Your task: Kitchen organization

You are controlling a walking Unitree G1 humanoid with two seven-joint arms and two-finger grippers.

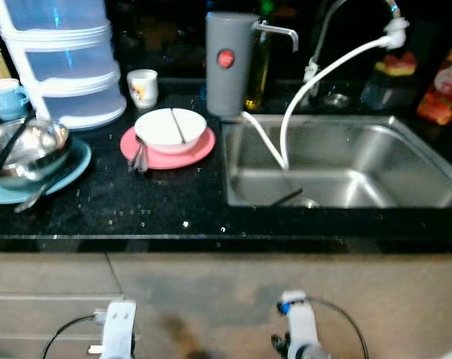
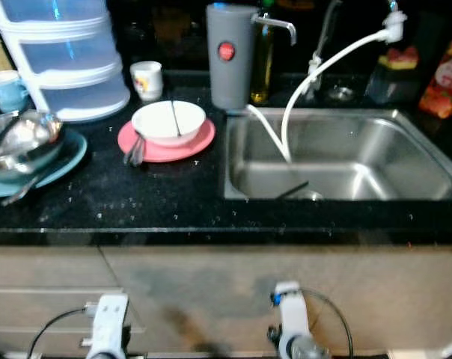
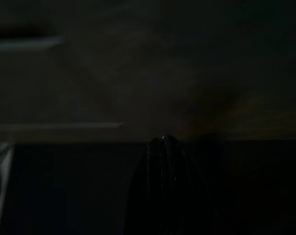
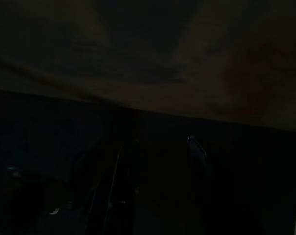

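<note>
Counter (image 1: 173, 202), black speckled: one. Sink (image 1: 405, 161), steel, single basin: one.

Plates: two. One pink plate (image 1: 200, 149) left of the sink; one teal plate (image 1: 72, 168) at far left.

Bowls: two. One white bowl (image 1: 162, 127) on the pink plate; one steel bowl (image 1: 39, 146) on the teal plate.

Cups: two, toward the far edge. One white cup (image 1: 142, 87); one blue cup (image 1: 7, 97).

Grey water filter canister (image 1: 230, 63): one. Faucet (image 1: 338, 22): one. White hose (image 1: 323, 75): one, dipping into the basin.

Stacked clear container tiers (image 1: 65, 56): three visible.

Oil bottle (image 1: 259, 71) behind the canister: one.

Red container (image 1: 443, 86) at far right: one.

Utensils by the bowls: blurred, count uncertain.
</note>
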